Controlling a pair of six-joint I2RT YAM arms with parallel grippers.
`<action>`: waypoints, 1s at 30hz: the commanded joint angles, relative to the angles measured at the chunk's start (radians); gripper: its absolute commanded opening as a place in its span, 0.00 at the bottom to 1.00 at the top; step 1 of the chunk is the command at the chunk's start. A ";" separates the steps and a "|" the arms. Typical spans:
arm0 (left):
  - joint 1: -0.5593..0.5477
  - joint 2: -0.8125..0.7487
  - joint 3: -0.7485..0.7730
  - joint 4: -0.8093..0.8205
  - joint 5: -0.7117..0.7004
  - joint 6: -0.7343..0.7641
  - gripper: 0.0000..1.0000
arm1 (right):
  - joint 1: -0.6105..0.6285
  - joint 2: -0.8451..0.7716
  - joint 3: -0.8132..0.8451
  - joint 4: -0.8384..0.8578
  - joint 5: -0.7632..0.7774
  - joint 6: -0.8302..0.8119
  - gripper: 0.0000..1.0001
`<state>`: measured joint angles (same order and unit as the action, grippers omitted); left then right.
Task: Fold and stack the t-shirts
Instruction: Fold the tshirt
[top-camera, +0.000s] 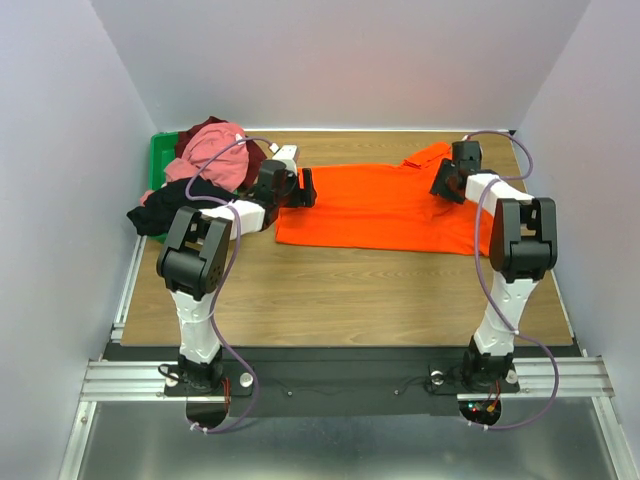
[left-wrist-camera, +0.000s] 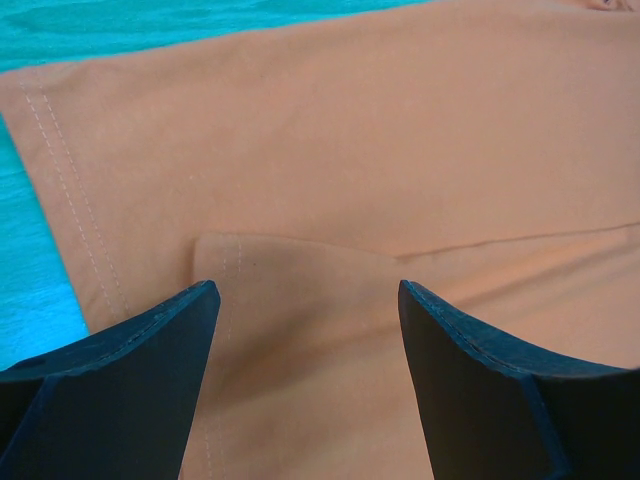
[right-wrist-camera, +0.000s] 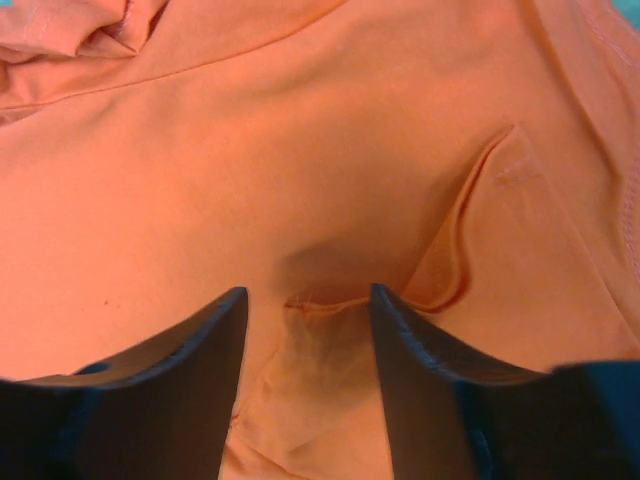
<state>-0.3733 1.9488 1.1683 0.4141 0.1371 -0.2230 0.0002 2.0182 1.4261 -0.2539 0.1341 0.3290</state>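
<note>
The left gripper (left-wrist-camera: 308, 290) has its jaws spread wide, holding nothing, with the black wedge-shaped fingers poised over the left hem end of the orange t-shirt (top-camera: 380, 205). The right gripper (right-wrist-camera: 308, 295) has its jaws narrower but still apart. Its tips are down on the shirt's right end and straddle a small raised pucker of cloth that is not clamped.

There is one orange t-shirt. It lies spread mostly flat as a broad rectangle across the far half of the wooden table (top-camera: 350, 290), with a rumpled sleeve (top-camera: 428, 155) at its far right corner. The cloth is a smooth, matte knit. The left wrist view shows a double row of stitching (left-wrist-camera: 60, 190) along the hem and a flat layered edge just ahead of the fingers.

Left of the orange shirt lies one loose heap of three more garments, all crumpled and soft. The pink t-shirt (top-camera: 212, 145) is on top, the maroon t-shirt (top-camera: 256, 158) is beside it towards the orange shirt, and the black t-shirt (top-camera: 160, 215) spills out on the near side. The heap lies in and over one green bin (top-camera: 158, 160) of hard plastic with straight walls.
</note>
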 joint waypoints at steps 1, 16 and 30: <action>0.005 -0.030 -0.002 0.034 -0.008 0.034 0.84 | -0.002 0.025 0.046 0.024 -0.028 -0.016 0.52; 0.024 -0.027 -0.010 0.032 -0.004 0.017 0.84 | 0.032 0.011 0.022 0.053 -0.083 -0.027 0.03; 0.030 -0.025 -0.012 0.034 0.010 0.007 0.84 | 0.037 0.004 0.022 0.062 -0.088 -0.027 0.47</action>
<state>-0.3508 1.9488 1.1671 0.4145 0.1349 -0.2146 0.0299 2.0449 1.4361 -0.2306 0.0368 0.3073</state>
